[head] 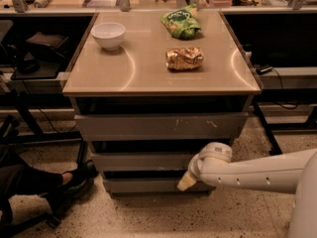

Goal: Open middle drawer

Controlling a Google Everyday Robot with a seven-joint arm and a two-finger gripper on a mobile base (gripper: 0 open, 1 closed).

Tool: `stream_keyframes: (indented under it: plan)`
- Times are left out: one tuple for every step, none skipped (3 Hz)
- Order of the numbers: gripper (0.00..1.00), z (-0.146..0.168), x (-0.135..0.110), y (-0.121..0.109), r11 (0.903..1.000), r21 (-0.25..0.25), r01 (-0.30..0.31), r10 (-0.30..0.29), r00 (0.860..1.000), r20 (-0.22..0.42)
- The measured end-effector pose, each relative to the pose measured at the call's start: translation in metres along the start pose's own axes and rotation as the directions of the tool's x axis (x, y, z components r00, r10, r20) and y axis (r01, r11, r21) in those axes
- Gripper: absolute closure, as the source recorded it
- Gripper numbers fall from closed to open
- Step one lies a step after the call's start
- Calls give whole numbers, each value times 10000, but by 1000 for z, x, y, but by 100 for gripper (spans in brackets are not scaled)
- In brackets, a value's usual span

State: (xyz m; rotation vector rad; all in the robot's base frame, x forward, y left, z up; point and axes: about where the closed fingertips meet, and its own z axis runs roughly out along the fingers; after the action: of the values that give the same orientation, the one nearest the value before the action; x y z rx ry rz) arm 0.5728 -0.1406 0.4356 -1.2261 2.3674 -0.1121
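My gripper [186,181] just below the middle drawer [138,161], its grip I cannot tell, beige tabletop [148,76] above, speckled floor [148,216] beneath.

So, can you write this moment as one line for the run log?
hand: low, just below right end of middle drawer | middle drawer: looks shut | contact: cannot tell
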Motion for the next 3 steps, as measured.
stream_keyframes:
  plan:
    - [0, 28, -20, -34, 9934, 814, -814, 780, 9960, 434]
    - [0, 49, -33, -58, 9834, 1592, -874, 774, 9947, 680]
    - [0, 49, -35, -62, 9821, 1791, -584, 459, 9963, 732]
